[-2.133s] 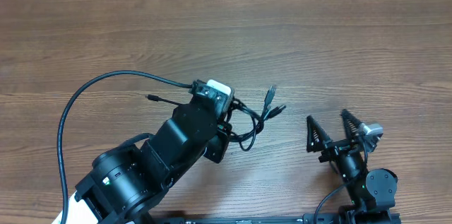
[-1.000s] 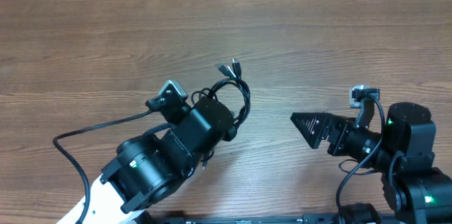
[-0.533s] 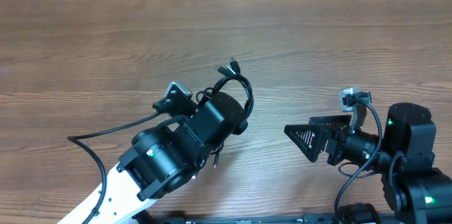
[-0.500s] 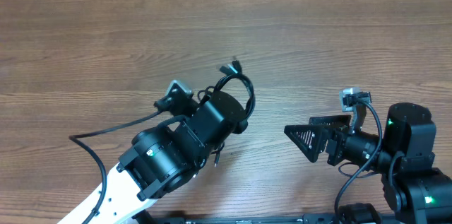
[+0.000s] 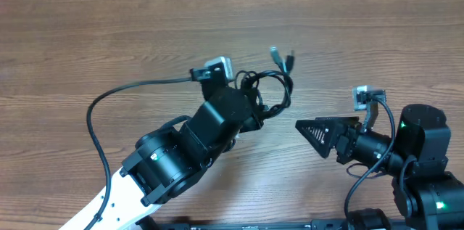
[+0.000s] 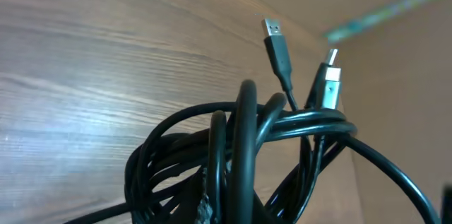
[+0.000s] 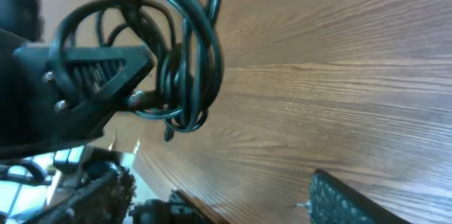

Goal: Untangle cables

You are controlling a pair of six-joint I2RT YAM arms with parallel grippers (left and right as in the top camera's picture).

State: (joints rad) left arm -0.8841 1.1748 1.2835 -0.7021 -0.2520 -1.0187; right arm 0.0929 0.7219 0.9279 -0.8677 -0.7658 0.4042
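brown wood-grain tabletop [image 5: 87,34]. black left arm [image 5: 174,161] reaches in from the lower left. left gripper [image 7: 145,79]: fingers [image 7: 92,75] pinching the tangled bundle of thin black cables [image 5: 274,93], which sits just past the wrist, near tabletop centre. loops wrap around the finger tips in the right wrist view. two plug ends [image 5: 281,56] stick out on the far side of the bundle. left wrist view shows a black usb plug [image 6: 277,40] and a silver-tipped plug [image 6: 329,83] side by side, not touching. right gripper [image 5: 308,128] is apart from the bundle, to its right, turned edge-on. only one ribbed finger [image 7: 353,196] shows, but its fingers are spread.
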